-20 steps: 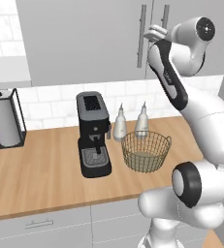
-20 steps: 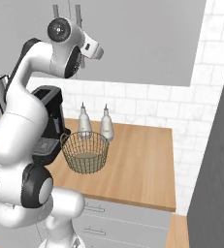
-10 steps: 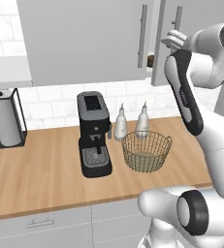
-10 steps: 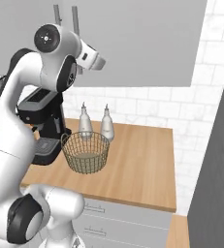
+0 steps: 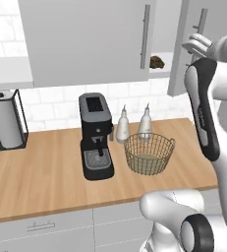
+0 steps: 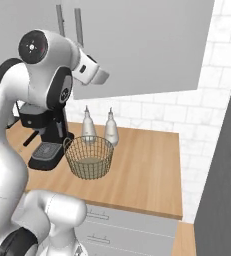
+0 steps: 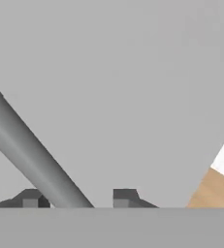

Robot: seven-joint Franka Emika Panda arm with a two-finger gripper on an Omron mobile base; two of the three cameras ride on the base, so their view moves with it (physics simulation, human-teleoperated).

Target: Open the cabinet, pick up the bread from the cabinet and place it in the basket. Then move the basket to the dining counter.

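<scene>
Left base view: the right door of the cabinet [image 5: 184, 44] now stands swung partly out at the upper right of the frame; a second ago it lay flush with its neighbour. The fingers [image 7: 78, 197] straddle that door's bar handle [image 7: 31, 155], which in the hand view crosses between the two tips; they look open around it, and contact itself cannot be confirmed. In the gap the white shelf shows, with the bread [image 5: 157, 62] sitting on it, upper centre-right, dark and lumpy. The basket [image 5: 149, 153] stands on the counter [image 5: 46, 182] at centre, just in front of two white bottles [image 5: 133, 124] and beside the coffee machine [image 5: 96, 135], untouched.

Judgement: opening step under way, not complete. The gap exposes the bread, but the door probably needs to swing wider before the arm can reach in.
</scene>
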